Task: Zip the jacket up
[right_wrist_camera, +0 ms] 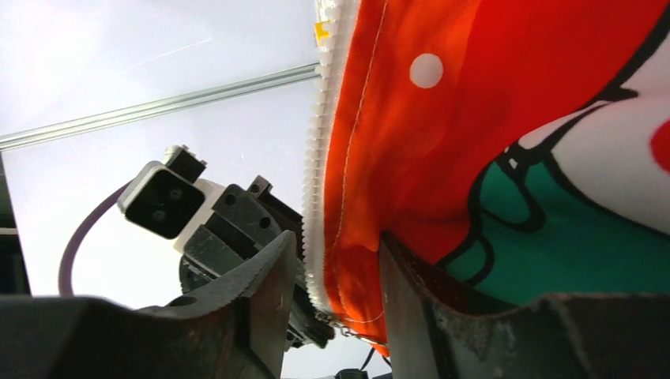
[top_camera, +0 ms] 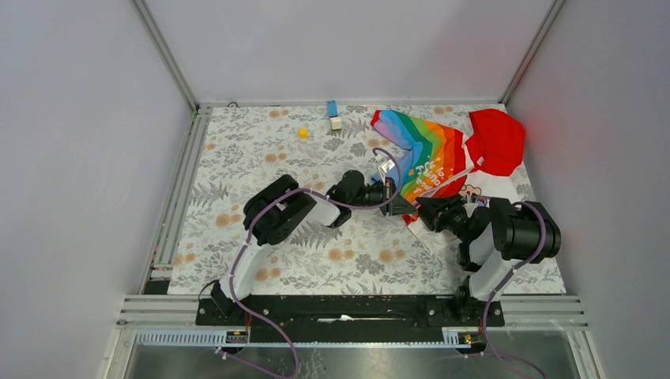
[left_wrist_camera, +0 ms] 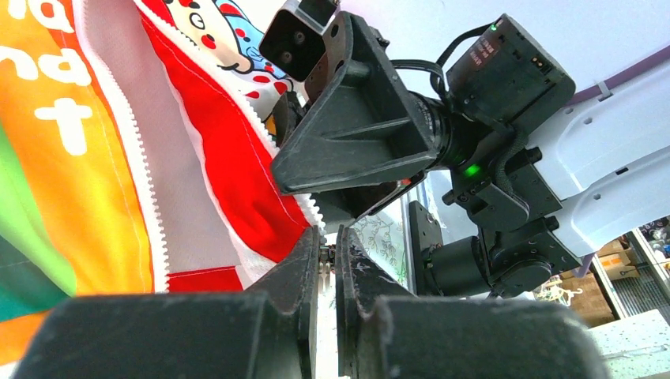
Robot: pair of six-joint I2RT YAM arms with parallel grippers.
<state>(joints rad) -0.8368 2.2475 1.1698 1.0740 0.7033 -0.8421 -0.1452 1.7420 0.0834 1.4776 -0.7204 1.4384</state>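
Rainbow-striped red-hooded fabric jacket (top_camera: 430,158): right claw (right_wrist_camera: 336,246) is closing on its zipper edge (right_wrist_camera: 318,189), left claw (left_wrist_camera: 328,237) almost closed, can't tell on what.

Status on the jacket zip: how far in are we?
Done: both arms are at the jacket hem. In hand: right gripper is closing on the red edge by its zipper teeth; left gripper is nearly closed facing it, what it pinches unclear. Left: the two tooth rows lie apart in the left wrist view, so the whole zip remains.
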